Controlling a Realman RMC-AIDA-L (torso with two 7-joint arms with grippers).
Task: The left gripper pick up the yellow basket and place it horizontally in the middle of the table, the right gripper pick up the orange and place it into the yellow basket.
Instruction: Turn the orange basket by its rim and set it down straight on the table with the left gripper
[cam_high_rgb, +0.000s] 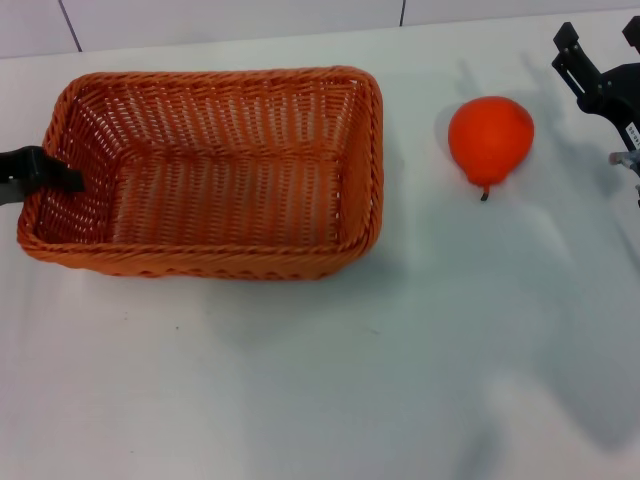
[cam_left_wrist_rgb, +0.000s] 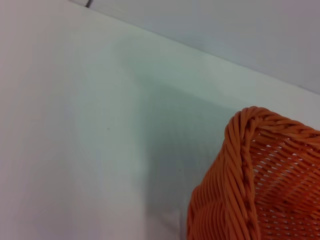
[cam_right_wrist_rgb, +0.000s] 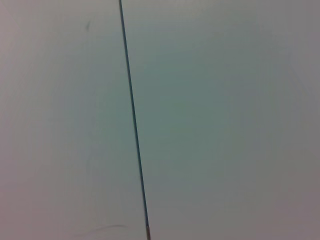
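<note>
The basket (cam_high_rgb: 210, 170), an orange-brown wicker rectangle, lies lengthwise on the white table, left of the middle. My left gripper (cam_high_rgb: 38, 172) is at the basket's left end, with a black finger reaching over the rim into the basket, clamped on that rim. A corner of the basket shows in the left wrist view (cam_left_wrist_rgb: 255, 185). The orange (cam_high_rgb: 490, 138) lies on the table to the right of the basket, its stem toward me. My right gripper (cam_high_rgb: 598, 40) hovers at the far right, beyond the orange, with its jaws apart and empty.
The white table (cam_high_rgb: 320, 380) stretches in front of the basket and the orange. A wall with dark seams runs along the table's far edge (cam_high_rgb: 300, 30). The right wrist view shows only a pale surface with a thin dark seam (cam_right_wrist_rgb: 134, 125).
</note>
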